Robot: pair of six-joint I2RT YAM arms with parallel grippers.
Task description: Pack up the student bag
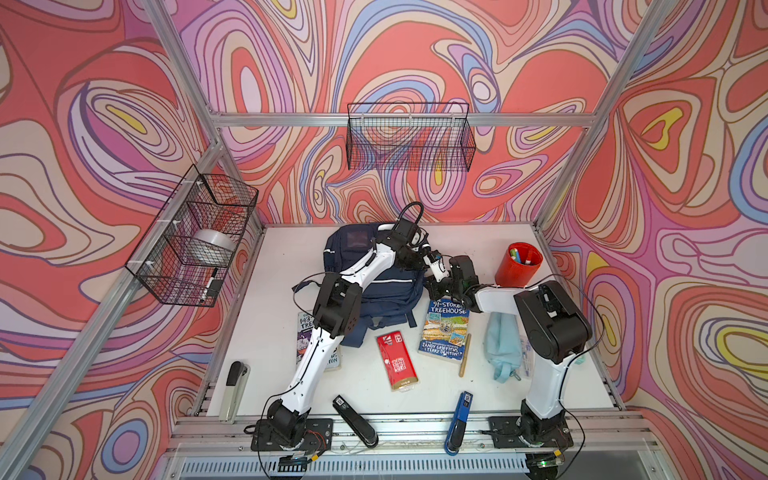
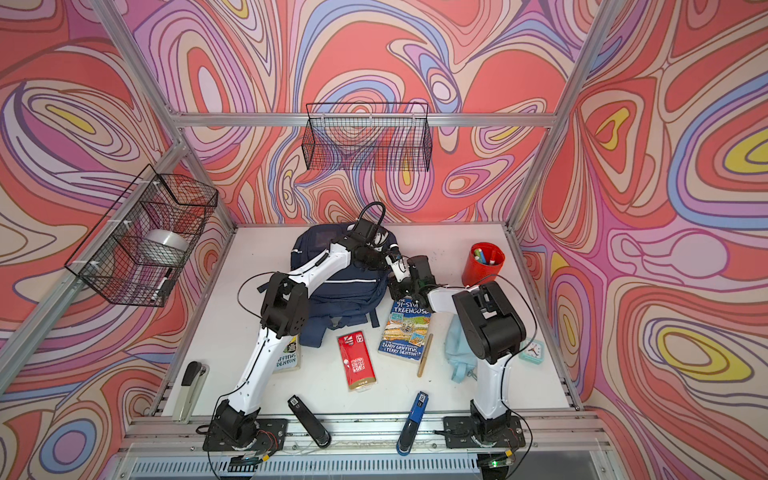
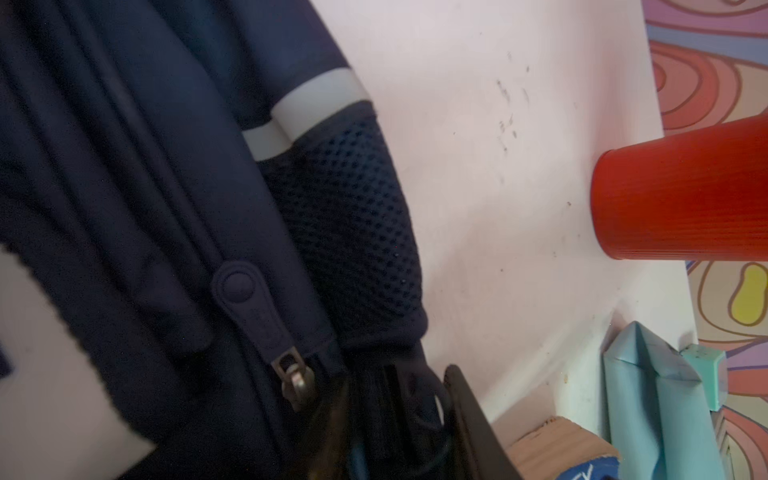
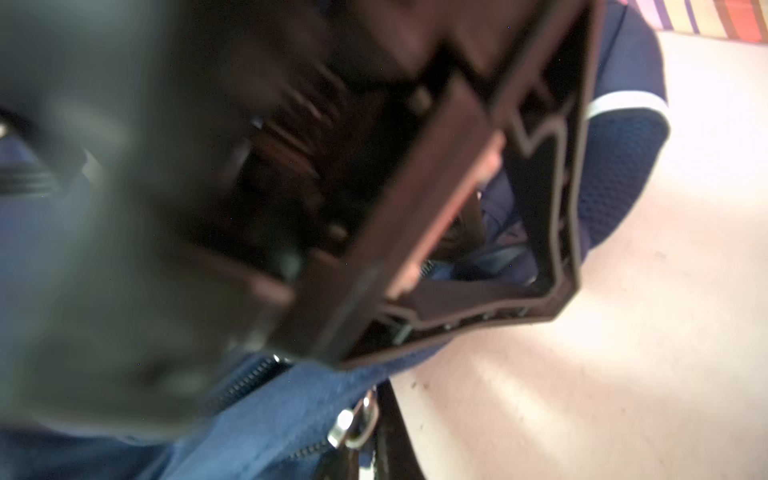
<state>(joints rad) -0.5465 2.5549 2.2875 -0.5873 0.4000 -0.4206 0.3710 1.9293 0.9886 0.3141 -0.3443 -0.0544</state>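
Right pincer (image 1: 434,286) sitting together at student bag (image 1: 388,295) zipper (image 4: 353,426); left pincer (image 1: 430,255) state, cannot tell. Both crowding one spot: risking collision, zipper slipping, bag sliding

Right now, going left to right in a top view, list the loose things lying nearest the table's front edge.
beige stapler → black stapler → red packet → blue stapler → light blue pouch. The pencil is left out: it overlaps the blue stapler's span.
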